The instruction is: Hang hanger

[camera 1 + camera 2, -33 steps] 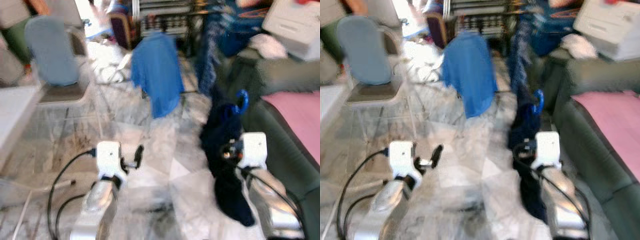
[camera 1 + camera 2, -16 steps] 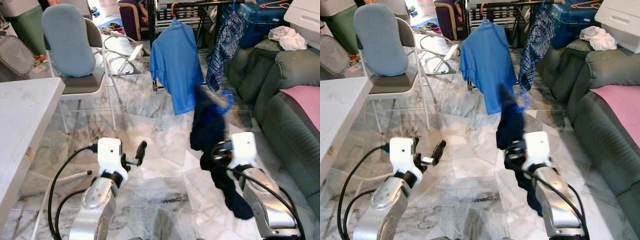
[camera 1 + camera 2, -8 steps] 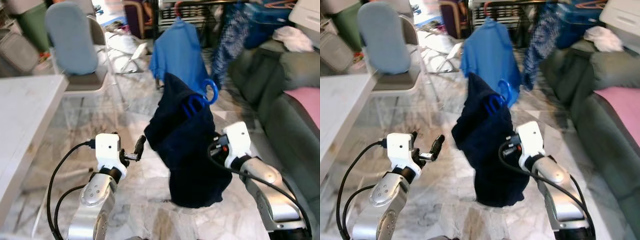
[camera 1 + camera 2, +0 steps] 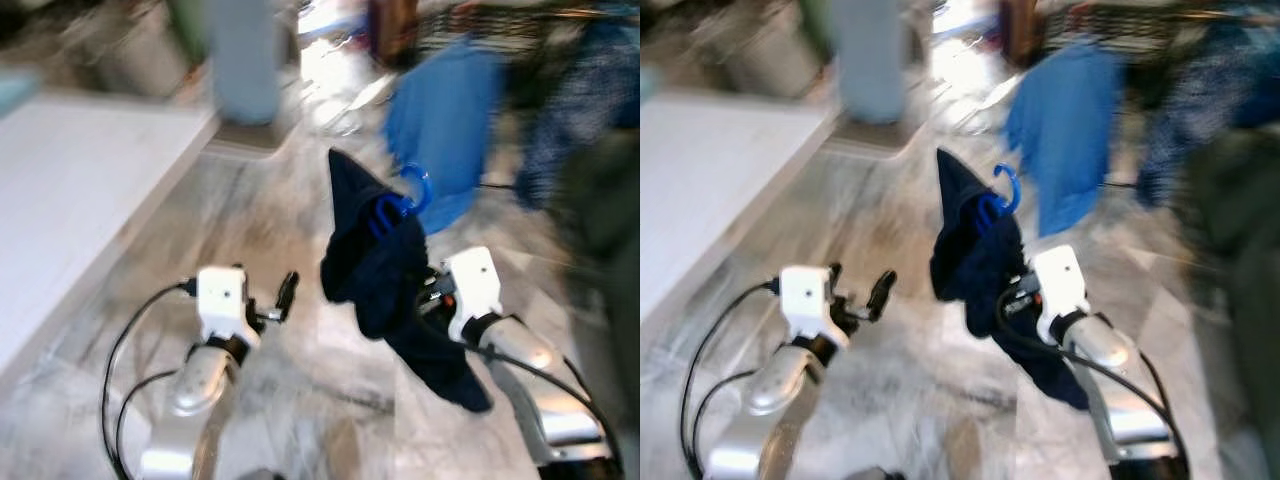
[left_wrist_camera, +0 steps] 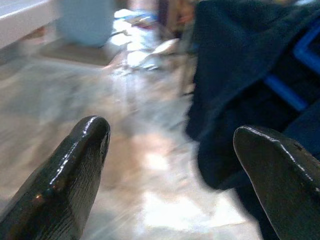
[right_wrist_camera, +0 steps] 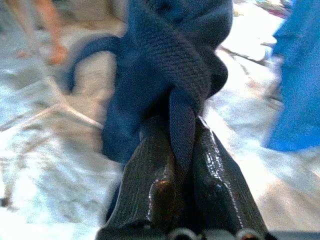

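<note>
Gripping tight, the right gripper (image 6: 181, 150) clamps a dark navy garment (image 4: 385, 275) draped over a blue hanger (image 4: 405, 200), raised mid-scene; left gripper (image 5: 175, 165) hovers spread apart, left of it.

White table (image 4: 70, 190), blue shirt (image 4: 445, 130), marble floor (image 4: 300, 400)

A lived-in room of a home, blurred. The floor (image 4: 300, 400) is polished grey-white marble tile. A white table (image 4: 80, 190) stands at the left, with a chair (image 4: 245, 70) with a pale blue back behind it. Farther back, a bright blue shirt (image 4: 440, 120) and a checked garment (image 4: 565, 115) hang from a clothes rack (image 4: 1120, 20), which points to laundry being dried or sorted indoors. A dark green shape at the right edge looks like a sofa (image 4: 605, 210), though it is too blurred to be sure.
</note>
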